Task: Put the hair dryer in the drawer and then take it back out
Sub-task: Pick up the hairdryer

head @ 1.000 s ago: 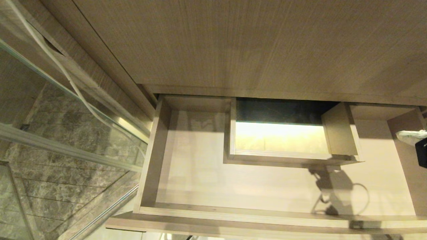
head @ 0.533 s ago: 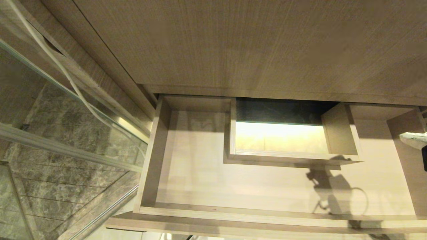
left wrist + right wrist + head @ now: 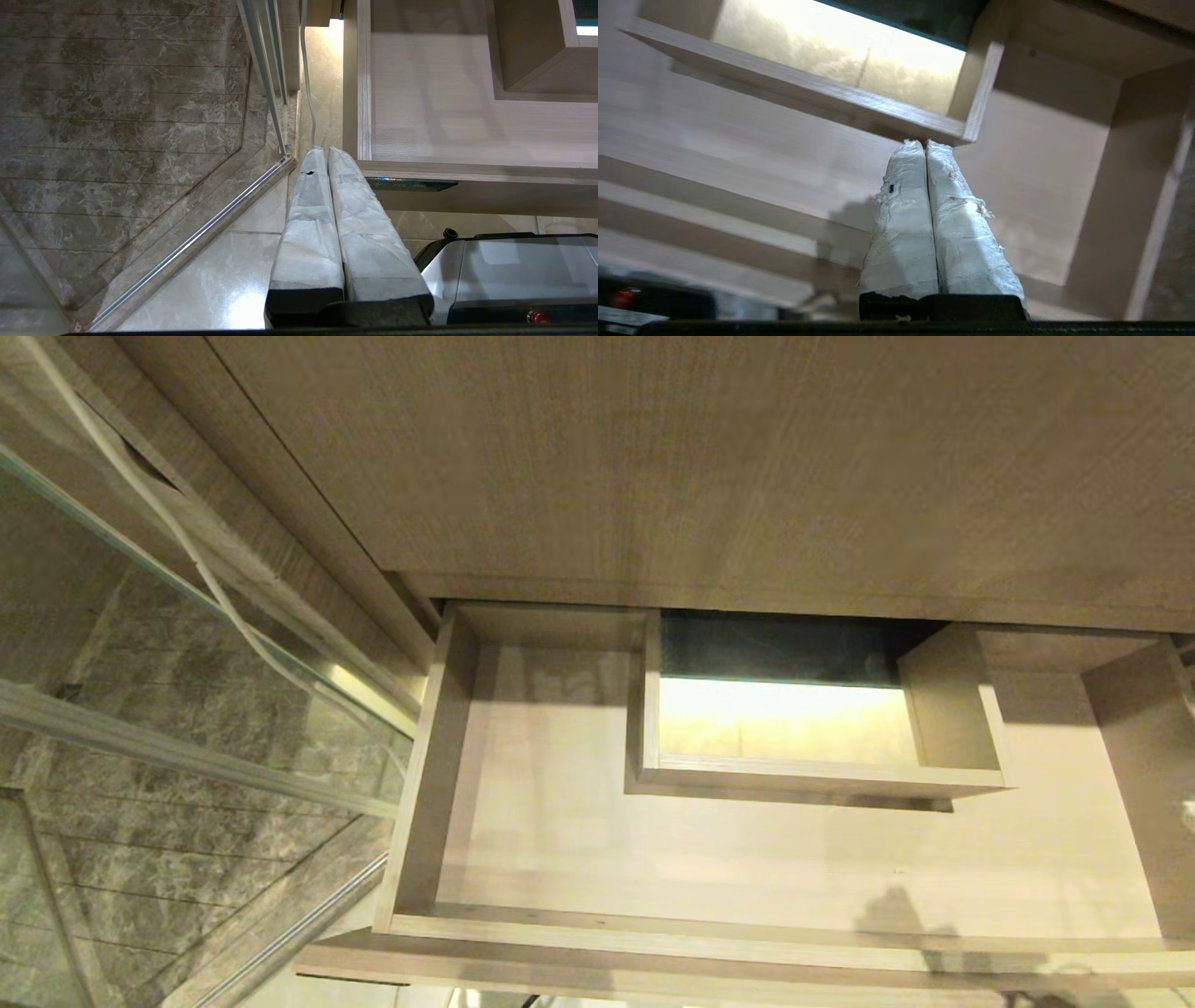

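The drawer (image 3: 412,803) is pulled out, light wood-grain, with a boxed cutout (image 3: 822,777) at its middle back. Its floor is bare in the head view, and the hair dryer shows in no view. My right gripper (image 3: 925,143) is shut with nothing between its white-wrapped fingers. It hangs above the drawer's floor (image 3: 1041,186), pointing toward the cutout's near corner, and is outside the head view. My left gripper (image 3: 325,150) is shut and empty, parked over the floor tiles just outside the drawer's left front corner (image 3: 363,93).
A tall wood panel (image 3: 709,457) rises above the drawer. To the left stand a glass shower door with a metal rail (image 3: 187,756) and marble tiles (image 3: 117,102). A white cable (image 3: 308,93) runs down beside the drawer's side. My own base (image 3: 514,270) sits below the drawer front.
The right gripper's white fingertip at the head view's right edge has gone out of that view. Its shadow on the drawer floor has slid toward the front edge and shrunk.
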You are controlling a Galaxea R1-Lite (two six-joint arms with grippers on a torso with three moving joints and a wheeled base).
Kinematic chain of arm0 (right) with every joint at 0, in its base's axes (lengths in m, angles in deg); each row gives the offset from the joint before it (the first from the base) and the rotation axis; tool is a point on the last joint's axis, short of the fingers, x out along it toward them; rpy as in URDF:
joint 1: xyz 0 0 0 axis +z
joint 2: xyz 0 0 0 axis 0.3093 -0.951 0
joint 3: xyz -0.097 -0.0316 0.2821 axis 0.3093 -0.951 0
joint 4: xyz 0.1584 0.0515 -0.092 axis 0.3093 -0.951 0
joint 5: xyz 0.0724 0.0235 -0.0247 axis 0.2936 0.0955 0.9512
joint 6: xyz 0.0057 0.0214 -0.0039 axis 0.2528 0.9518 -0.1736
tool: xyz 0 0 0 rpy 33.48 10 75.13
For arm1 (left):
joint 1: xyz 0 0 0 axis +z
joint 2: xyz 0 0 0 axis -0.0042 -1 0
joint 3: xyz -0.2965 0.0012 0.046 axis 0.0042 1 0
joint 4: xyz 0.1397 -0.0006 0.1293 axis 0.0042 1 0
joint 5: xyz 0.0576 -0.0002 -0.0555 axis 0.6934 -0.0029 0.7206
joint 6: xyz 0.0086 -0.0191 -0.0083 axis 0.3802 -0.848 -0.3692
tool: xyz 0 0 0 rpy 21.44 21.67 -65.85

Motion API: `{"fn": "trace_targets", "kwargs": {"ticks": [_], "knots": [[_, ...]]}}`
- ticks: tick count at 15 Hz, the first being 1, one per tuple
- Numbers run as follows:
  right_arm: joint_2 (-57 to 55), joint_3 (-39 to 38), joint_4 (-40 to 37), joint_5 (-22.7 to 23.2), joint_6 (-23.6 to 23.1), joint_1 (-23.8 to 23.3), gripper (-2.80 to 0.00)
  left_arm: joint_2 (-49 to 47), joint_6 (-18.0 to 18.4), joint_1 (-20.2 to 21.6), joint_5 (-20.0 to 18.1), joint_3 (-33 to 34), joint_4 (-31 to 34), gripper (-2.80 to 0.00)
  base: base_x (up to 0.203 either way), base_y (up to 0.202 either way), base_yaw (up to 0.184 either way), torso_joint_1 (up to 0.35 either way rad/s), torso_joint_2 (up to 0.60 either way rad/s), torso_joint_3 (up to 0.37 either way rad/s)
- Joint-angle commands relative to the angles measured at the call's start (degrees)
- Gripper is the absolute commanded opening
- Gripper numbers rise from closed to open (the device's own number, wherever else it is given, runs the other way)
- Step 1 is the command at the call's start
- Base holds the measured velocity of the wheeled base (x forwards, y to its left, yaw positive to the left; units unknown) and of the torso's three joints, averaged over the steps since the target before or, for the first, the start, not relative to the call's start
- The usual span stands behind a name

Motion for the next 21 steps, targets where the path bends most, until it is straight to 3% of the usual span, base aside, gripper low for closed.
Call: {"fn": "trace_targets", "kwargs": {"ticks": [1,5,7,9,11,13,14,18,21], "knots": [[7.42,-2.5,0.17,-0.04,1.12,0.91,-2.8,0.02,0.01,0.01,0.0,0.0,-0.01,-2.8,0.0,0.0,0.0,0.0,0.0,0.0],[8.03,-3.26,-0.06,-1.43,1.66,1.67,-2.8,0.02,0.01,0.01,0.0,0.09,-0.01,-2.8,0.0,0.0,0.0,0.0,0.0,0.0],[14.95,-7.48,-0.67,-6.81,3.19,6.44,-2.8,0.02,0.01,0.01,0.0,0.09,-0.01,-2.8,0.0,0.0,0.0,0.0,0.0,0.0],[28.88,-11.53,-1.99,-11.27,4.61,11.38,-2.8,0.02,0.01,0.01,0.0,0.0,-0.01,-2.8,0.0,0.0,0.0,0.0,0.0,0.0],[41.22,-15.62,-5.21,-13.98,6.1,17.2,-2.8,0.02,0.01,0.01,0.0,0.0,-0.01,-2.8,0.0,0.0,0.0,0.0,0.0,0.0],[45.6,-19.04,-8.38,-16.37,7.39,21.58,-2.8,0.02,0.01,0.01,0.0,0.0,-0.01,-2.8,0.0,0.0,0.0,0.0,0.0,0.0],[45.66,-19.12,-11.39,-15.3,7.57,22.03,-2.8,0.02,0.01,0.01,0.0,0.01,-0.01,-2.8,0.0,0.0,0.0,0.0,0.0,0.0],[45.66,-19.2,-11.43,-15.25,7.62,22.18,-2.8,0.02,0.01,0.01,0.0,0.09,-0.01,-2.8,0.0,0.0,0.0,0.0,0.0,0.0],[45.66,-19.2,-12.49,-15.25,10.78,22.18,-2.8,0.02,0.01,0.01,0.0,0.09,-0.01,-2.8,0.0,0.0,0.0,0.0,0.0,0.0]]}}
